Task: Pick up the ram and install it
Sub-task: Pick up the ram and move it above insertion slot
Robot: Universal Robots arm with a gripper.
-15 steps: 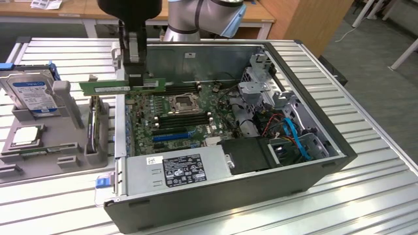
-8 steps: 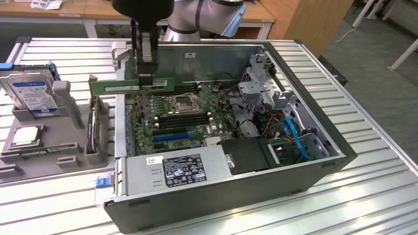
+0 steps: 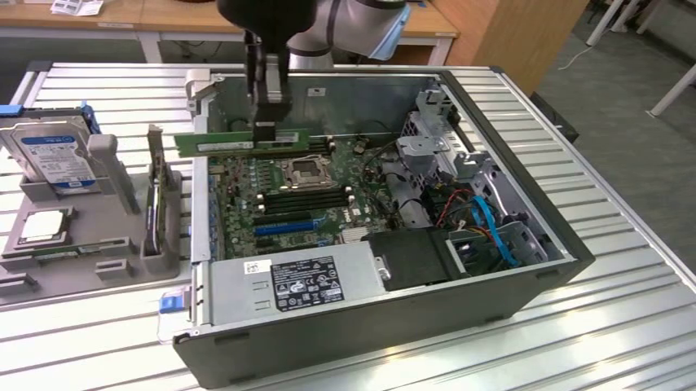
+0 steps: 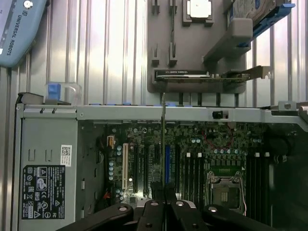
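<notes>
ram (image 3: 218, 142) in pincer (image 3: 266, 133) (clamped), over mobo (image 3: 241, 183)

There were two rams (image 3: 218, 144), one open computer case (image 3: 435, 326), one power supply (image 3: 305, 281), one grey tray (image 3: 65, 285), one hard drive (image 3: 57, 155), one CPU chip (image 3: 41, 226) and one expansion card (image 3: 163, 208).

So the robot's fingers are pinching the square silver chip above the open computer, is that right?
Not quite. The fingers are pinching the green ram stick, not the chip, above the open computer; the exterior view shows it. The square silver chip lies in the grey tray at that view's left.
</notes>
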